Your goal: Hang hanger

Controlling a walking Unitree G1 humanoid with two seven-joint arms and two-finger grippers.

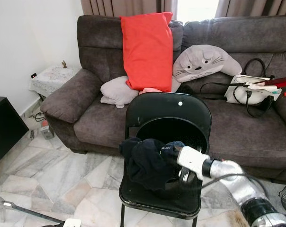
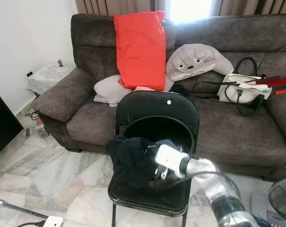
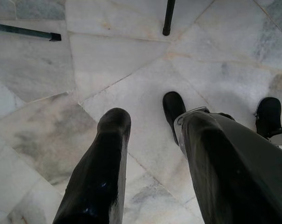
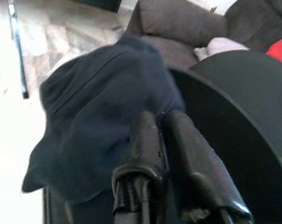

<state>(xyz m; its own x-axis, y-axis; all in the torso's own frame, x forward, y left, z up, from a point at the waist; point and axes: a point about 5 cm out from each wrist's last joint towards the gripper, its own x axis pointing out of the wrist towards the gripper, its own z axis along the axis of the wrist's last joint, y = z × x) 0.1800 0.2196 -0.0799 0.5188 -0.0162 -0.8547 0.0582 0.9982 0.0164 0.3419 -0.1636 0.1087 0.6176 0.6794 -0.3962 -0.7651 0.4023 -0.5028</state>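
Observation:
A dark navy garment (image 1: 145,161) lies bunched over the rim of a round black bin on the seat of a black folding chair (image 1: 169,111) that stands in front of the sofa. My right gripper (image 4: 160,115) reaches in from the right and is shut on the edge of the garment (image 4: 94,107), with its fingertips buried in the cloth. I cannot make out a hanger in the bundle. My left gripper (image 3: 152,121) hangs low over the marble floor, open, with nothing between its fingers.
Behind the chair is a brown sofa (image 1: 237,127) with a red cushion (image 1: 147,47), a grey cat cushion (image 1: 204,61) and a white handbag (image 1: 249,90). A black cabinet (image 1: 3,125) stands at the left. A metal bar (image 1: 24,210) lies on the floor, and a fan (image 2: 282,196) is at the right.

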